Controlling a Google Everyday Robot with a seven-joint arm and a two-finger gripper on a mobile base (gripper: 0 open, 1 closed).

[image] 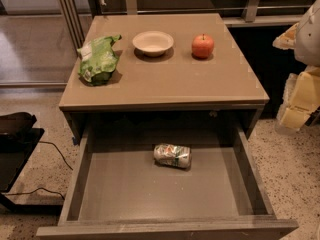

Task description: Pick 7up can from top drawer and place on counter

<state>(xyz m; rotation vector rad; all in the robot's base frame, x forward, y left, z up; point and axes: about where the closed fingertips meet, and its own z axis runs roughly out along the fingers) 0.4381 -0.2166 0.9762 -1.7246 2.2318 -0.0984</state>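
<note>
The 7up can (pixel 172 155) lies on its side in the open top drawer (pixel 125 194), near the back and a little right of centre. It is silvery-green with red and white marks. The drawer is pulled fully out below the counter (pixel 165 81), a flat tan top. My gripper (pixel 297 101) shows at the right edge of the view as pale yellow and white parts. It hangs beside the cabinet's right side, above the floor, well right of the can and well above counter height. It holds nothing that I can see.
On the counter stand a green chip bag (pixel 99 59) at the left, a white bowl (pixel 153 42) in the middle back and a red apple (pixel 202 46) to the right. A black object (pixel 15 134) with cables sits on the floor at left.
</note>
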